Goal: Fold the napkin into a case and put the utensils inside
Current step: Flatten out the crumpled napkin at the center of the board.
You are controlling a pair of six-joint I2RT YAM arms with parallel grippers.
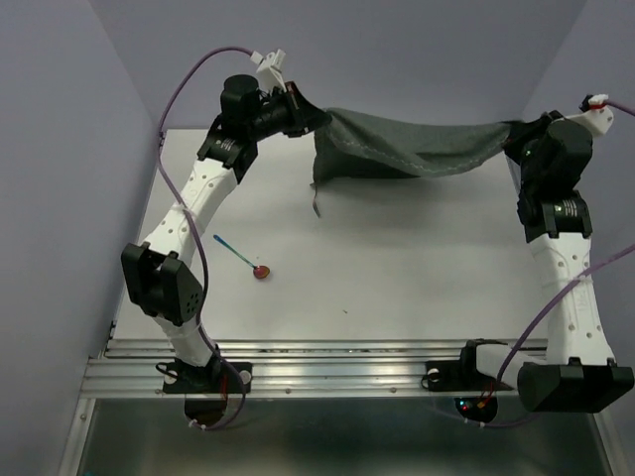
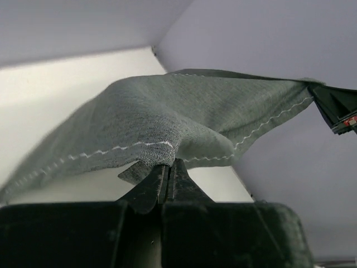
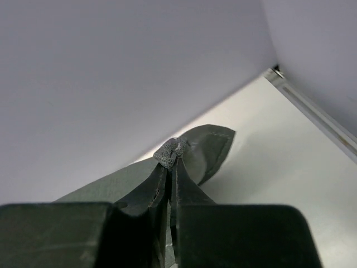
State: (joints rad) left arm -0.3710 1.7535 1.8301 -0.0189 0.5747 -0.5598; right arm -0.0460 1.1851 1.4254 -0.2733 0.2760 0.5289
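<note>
The dark grey napkin [image 1: 417, 149] hangs stretched above the far side of the table, sagging in the middle. My left gripper [image 1: 319, 117] is shut on its left top corner, and the cloth [image 2: 167, 111] spreads away from the closed jaws [image 2: 170, 163]. My right gripper [image 1: 514, 134] is shut on the right top corner, with a bunched bit of fabric [image 3: 209, 148] at the fingertips [image 3: 175, 153]. The spoon [image 1: 243, 258], with a red bowl and teal handle, lies on the table left of centre. A slim grey strip of cloth hangs down at the napkin's lower left corner.
The white table [image 1: 417, 278] is boxed in by purple walls [image 1: 60, 149] on the left, back and right. A metal rail [image 1: 327, 369] with both arm bases runs along the near edge. Purple cables loop off both arms.
</note>
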